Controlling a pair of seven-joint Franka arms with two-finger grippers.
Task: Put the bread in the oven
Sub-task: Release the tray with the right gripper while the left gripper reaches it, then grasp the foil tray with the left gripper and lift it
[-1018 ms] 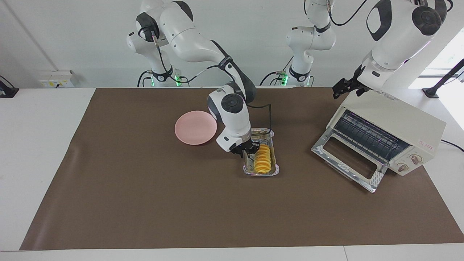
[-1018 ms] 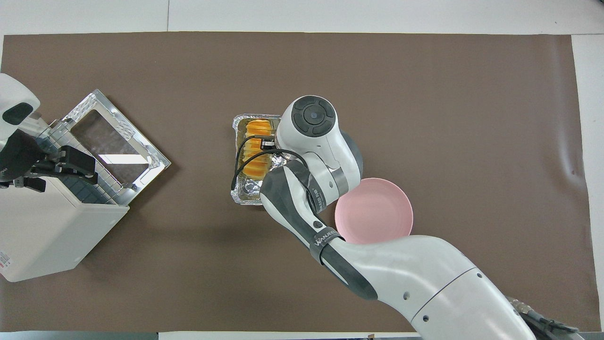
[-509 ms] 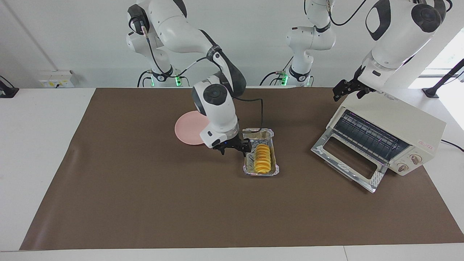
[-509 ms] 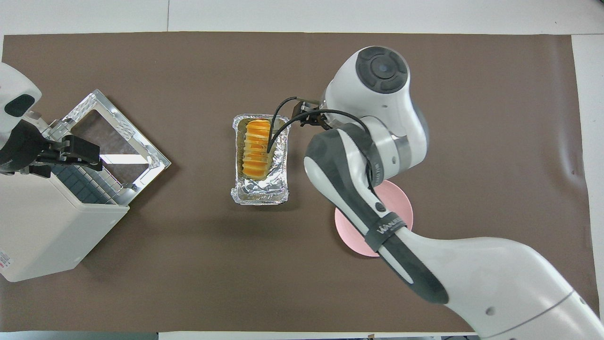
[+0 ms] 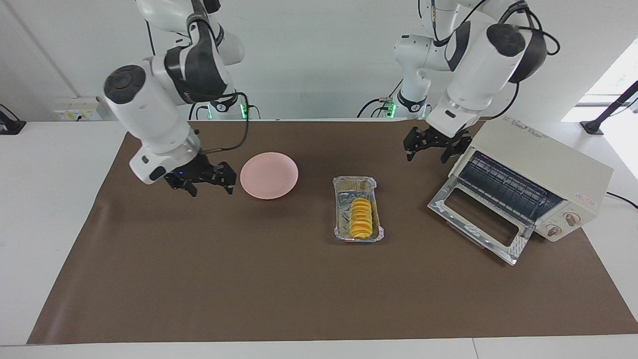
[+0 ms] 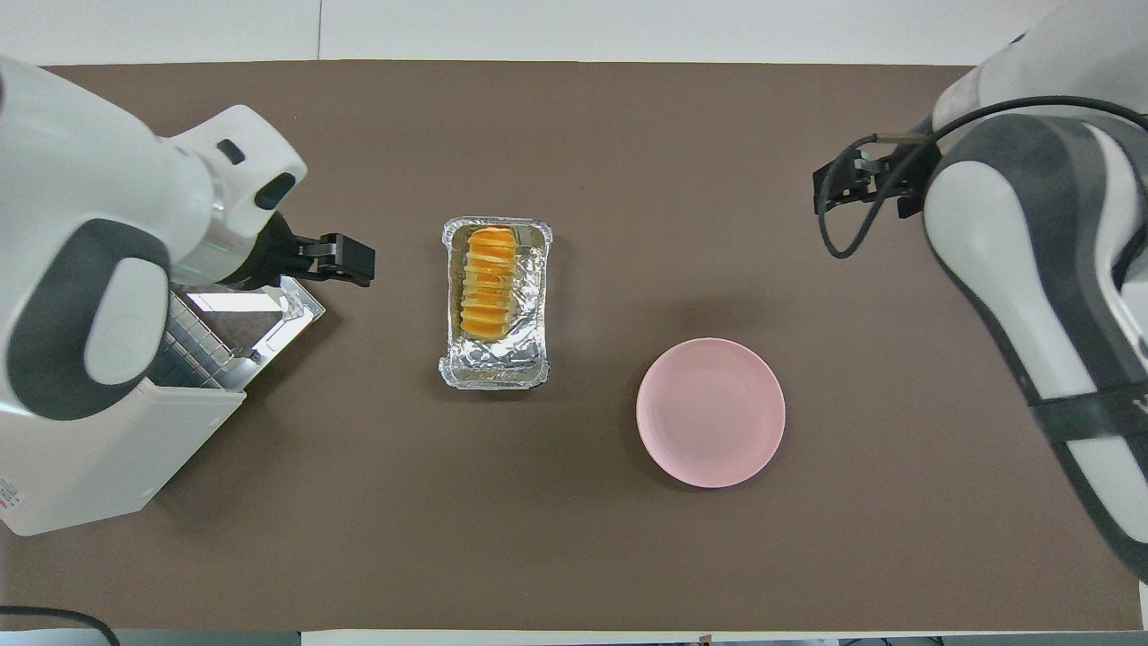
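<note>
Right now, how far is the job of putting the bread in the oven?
Done: the oven door is down and its rack is exposed; the bread lies in the foil tray beside the pink plate.
In hand: nothing. The right gripper hangs open beside the plate, the left gripper open beside the oven.
Left: carry the bread into the oven.

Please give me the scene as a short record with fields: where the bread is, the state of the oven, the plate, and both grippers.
bread: lying in the foil tray, mid-table, not held
oven: at the left arm's end of the table, door dropped open, rack shows nothing on it
plate: pink, nothing on it, toward the right arm's end from the tray
left gripper: open, holds nothing, in the air beside the oven
right gripper: open, holds nothing, in the air beside the plate
task: bread not yet in oven
</note>
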